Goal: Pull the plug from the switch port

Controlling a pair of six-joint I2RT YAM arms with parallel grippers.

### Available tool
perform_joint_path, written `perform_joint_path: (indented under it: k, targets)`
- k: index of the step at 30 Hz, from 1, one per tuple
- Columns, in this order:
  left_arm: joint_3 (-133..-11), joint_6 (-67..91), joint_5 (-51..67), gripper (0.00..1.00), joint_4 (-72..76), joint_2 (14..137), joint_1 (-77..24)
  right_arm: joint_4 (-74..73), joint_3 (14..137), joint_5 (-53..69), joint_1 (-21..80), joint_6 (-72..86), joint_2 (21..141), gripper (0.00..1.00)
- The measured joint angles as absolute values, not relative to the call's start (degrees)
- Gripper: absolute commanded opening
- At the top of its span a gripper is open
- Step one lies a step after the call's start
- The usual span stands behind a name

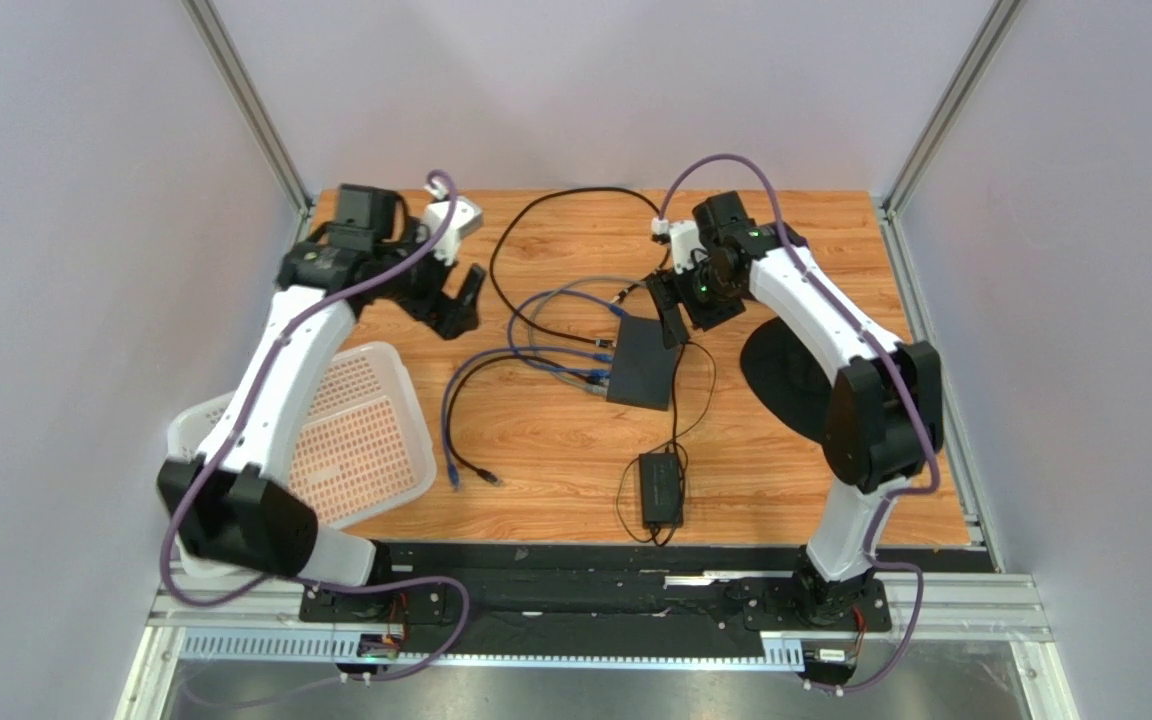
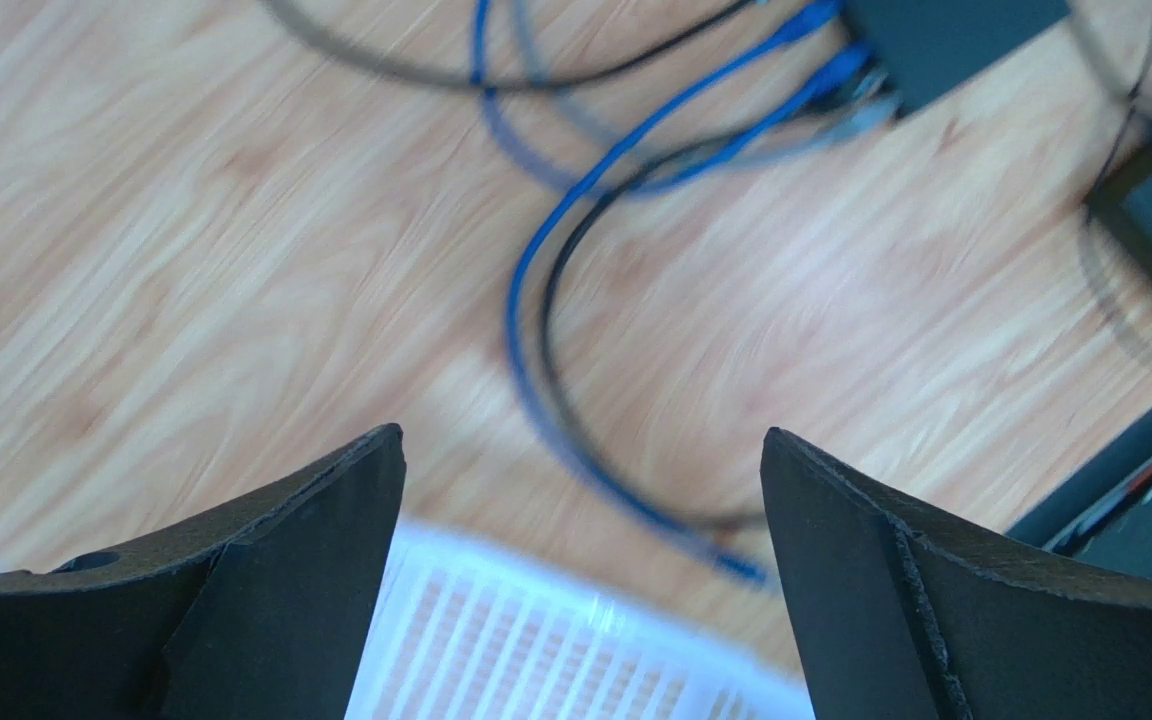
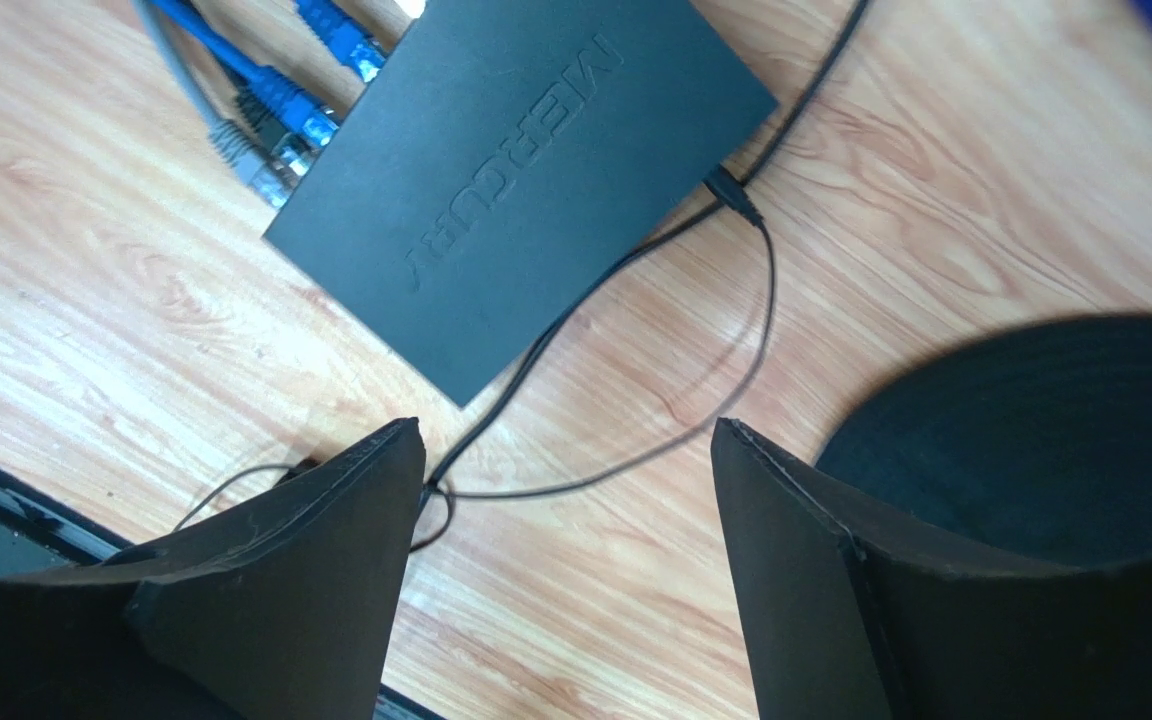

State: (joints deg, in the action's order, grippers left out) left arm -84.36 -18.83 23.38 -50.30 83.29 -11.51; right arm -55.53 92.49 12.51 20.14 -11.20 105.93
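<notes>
Matte-black, the switch (image 3: 522, 180) lies mid-table, blue cables (image 3: 274, 90) plugged into its socket edge. The right gripper (image 3: 564, 435) hovers over it, jaws apart and empty — probably to steady the box — while the left gripper (image 2: 582, 435) hangs wide open near the cables.

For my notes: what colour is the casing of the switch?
Matte black; the switch shows best in the right wrist view.
</notes>
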Motion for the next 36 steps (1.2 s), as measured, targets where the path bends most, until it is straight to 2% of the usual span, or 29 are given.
perform_joint_path:
  k: [3,6,9,14,17,22,27,36]
  targets:
    - [-85.06,-27.77,21.91,0.93,-60.51,75.44,-4.25,-54.89,90.24,12.43,20.01,-11.66,100.25,0.73]
    - [-80.82,-35.51,17.63,0.89,-66.92,70.19,5.43,-54.54,88.66,12.49,20.49,-12.14,97.38,0.72]
    - [-72.31,-40.77,11.99,0.85,-70.87,68.58,15.05,-54.30,87.55,12.56,20.73,-12.49,97.38,0.71]
    - [-55.81,-45.23,1.08,0.87,-68.12,70.98,26.17,-54.06,87.07,12.95,20.88,-12.49,99.00,0.71]
    - [-50.89,-46.96,-4.51,0.87,-61.95,71.11,26.44,-54.17,87.99,13.52,20.97,-12.49,101.19,0.70]
    - [-51.72,-48.27,-11.29,0.87,-47.99,77.76,26.41,-54.13,89.97,14.09,21.02,-12.49,104.16,0.70]
    - [-58.06,-48.38,-13.91,0.87,-37.26,87.88,25.36,-54.15,90.67,14.26,21.21,-12.51,104.71,0.70]
    - [-73.58,-45.10,-14.00,0.86,-31.29,101.97,18.09,-54.15,90.70,14.09,21.26,-13.30,104.68,0.70]
